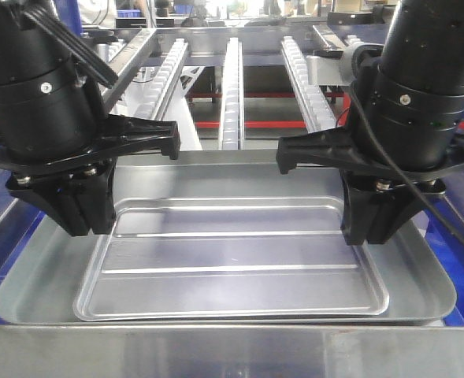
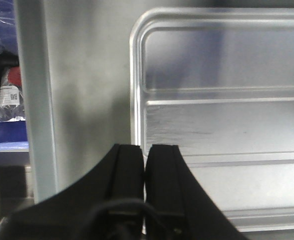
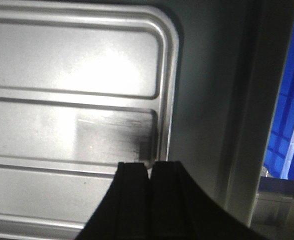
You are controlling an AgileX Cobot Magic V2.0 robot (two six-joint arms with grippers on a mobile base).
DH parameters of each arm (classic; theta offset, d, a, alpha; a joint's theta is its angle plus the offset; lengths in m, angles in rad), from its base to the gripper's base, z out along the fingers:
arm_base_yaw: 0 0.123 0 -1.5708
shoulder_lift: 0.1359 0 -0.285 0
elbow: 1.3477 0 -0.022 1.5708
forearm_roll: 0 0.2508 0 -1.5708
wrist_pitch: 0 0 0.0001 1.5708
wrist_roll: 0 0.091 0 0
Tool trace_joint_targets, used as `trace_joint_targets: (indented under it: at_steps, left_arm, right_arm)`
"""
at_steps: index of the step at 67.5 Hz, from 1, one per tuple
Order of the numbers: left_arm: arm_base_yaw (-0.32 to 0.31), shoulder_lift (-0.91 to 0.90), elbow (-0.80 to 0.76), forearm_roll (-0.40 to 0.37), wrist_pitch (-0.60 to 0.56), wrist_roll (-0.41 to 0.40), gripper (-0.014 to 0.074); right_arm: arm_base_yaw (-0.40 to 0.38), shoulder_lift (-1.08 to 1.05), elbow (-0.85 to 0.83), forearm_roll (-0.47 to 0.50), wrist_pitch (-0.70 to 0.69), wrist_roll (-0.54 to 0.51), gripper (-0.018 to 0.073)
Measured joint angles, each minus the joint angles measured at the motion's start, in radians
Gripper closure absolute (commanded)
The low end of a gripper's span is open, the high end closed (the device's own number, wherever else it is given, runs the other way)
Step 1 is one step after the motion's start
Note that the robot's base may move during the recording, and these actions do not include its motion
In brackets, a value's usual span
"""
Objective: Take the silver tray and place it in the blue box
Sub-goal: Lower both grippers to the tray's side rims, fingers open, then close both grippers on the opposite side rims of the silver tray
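The silver tray (image 1: 232,272) (image 2: 226,125) (image 3: 62,125) lies flat inside a larger, duller grey pan (image 1: 421,276), its two ridges running left to right. My left gripper (image 1: 94,224) (image 2: 144,147) is down at the tray's left edge and shut, with the rolled rim running beside its fingertips. On the opposite edge my right gripper (image 1: 365,232) (image 3: 149,164) is shut by the rim in the same way. Bright blue ribbed plastic, apparently the blue box (image 3: 286,125), shows past the pan's right wall in the right wrist view.
The grey pan's walls (image 2: 87,100) (image 3: 201,100) stand close outside each gripper. Roller conveyor rails (image 1: 232,87) run away behind the pan. A metal ledge (image 1: 232,350) crosses the front. Blue surfaces (image 1: 462,228) flank the pan.
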Motion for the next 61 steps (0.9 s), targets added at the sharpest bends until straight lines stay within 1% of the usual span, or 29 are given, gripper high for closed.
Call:
trace_joint_targets:
  at_steps: [23, 26, 29, 33, 34, 37, 38, 40, 44, 48, 61]
  left_arm:
    - [0.000, 0.035, 0.000, 0.000, -0.005, 0.000, 0.0602]
    - [0.000, 0.041, 0.000, -0.005, -0.007, 0.000, 0.0602]
    - [0.000, 0.045, 0.000, -0.011, -0.012, 0.000, 0.0601]
    - [0.000, 0.051, 0.000, -0.015, -0.011, 0.000, 0.0556]
    - [0.000, 0.051, 0.000, -0.015, -0.011, 0.000, 0.0547]
    - [0.000, 0.051, 0.000, -0.015, -0.011, 0.000, 0.0469]
    - [0.000, 0.051, 0.000, -0.015, -0.011, 0.000, 0.0456]
    - [0.000, 0.051, 0.000, -0.015, -0.011, 0.000, 0.0398]
    - [0.000, 0.051, 0.000, -0.016, -0.012, 0.000, 0.0338]
    - [0.000, 0.051, 0.000, -0.017, -0.012, 0.000, 0.0325]
    - [0.000, 0.053, 0.000, 0.000, -0.018, 0.000, 0.0350]
  right_arm:
    - [0.000, 0.000, 0.000, 0.002, -0.013, 0.000, 0.0498]
    - [0.000, 0.000, 0.000, 0.002, -0.018, 0.000, 0.0476]
    - [0.000, 0.000, 0.000, 0.002, -0.021, 0.000, 0.0432]
    - [0.000, 0.000, 0.000, 0.004, -0.023, 0.000, 0.0342]
    - [0.000, 0.000, 0.000, 0.004, -0.023, 0.000, 0.0331]
    - [0.000, 0.000, 0.000, 0.004, -0.023, 0.000, 0.0275]
    - [0.000, 0.000, 0.000, 0.004, -0.023, 0.000, 0.0253]
    - [0.000, 0.000, 0.000, 0.004, -0.023, 0.000, 0.0237]
    - [0.000, 0.000, 0.000, 0.004, -0.026, 0.000, 0.0219]
    - [0.000, 0.000, 0.000, 0.004, -0.031, 0.000, 0.0220]
    - [-0.024, 0.000, 0.000, 0.006, -0.042, 0.000, 0.0220]
